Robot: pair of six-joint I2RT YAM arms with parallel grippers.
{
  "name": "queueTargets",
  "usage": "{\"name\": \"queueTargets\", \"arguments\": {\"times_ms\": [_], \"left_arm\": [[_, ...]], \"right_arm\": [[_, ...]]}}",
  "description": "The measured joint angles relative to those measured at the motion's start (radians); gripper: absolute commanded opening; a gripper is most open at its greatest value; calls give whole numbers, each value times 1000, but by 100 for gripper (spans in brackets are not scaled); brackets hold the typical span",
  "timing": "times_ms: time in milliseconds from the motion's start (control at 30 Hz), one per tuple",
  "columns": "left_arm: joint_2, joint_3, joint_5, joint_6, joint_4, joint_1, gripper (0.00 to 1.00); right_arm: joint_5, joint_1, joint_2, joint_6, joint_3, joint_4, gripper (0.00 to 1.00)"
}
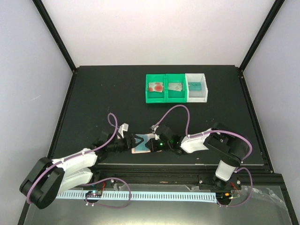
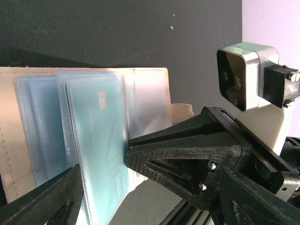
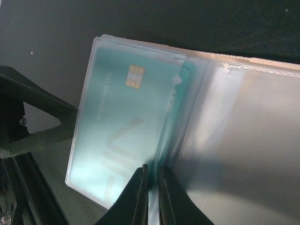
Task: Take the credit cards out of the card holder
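Note:
The card holder [image 1: 142,146] lies open near the table's front edge, between my two grippers. In the left wrist view its peach cover [image 2: 11,122] and pale blue pockets show, with a teal credit card [image 2: 96,140] in a clear sleeve. My left gripper [image 1: 135,142] is open, its fingers [image 2: 47,201] straddling the holder's near edge. My right gripper [image 1: 151,144] is shut [image 3: 153,183] on the thin edge of the teal card [image 3: 119,122] and its sleeve. The right gripper's black finger [image 2: 178,150] touches the sleeve in the left wrist view.
At the back stand two green bins and a white bin. The left green bin [image 1: 149,96] holds a red-blotched card [image 1: 155,87], the other [image 1: 175,97] a silver card [image 1: 175,86], the white bin [image 1: 197,97] a teal card [image 1: 196,86]. A black rail runs along the front edge.

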Motion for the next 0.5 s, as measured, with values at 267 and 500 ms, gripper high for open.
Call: {"name": "queueTargets", "arguments": {"times_ms": [267,500], "left_arm": [[0,13,2,-9,4,-1,80],[0,58,16,-9,11,-31,80]], "right_arm": [[-4,-1,1,14,-16,34,16],[-5,5,-21,23,-42,54,25]]}}
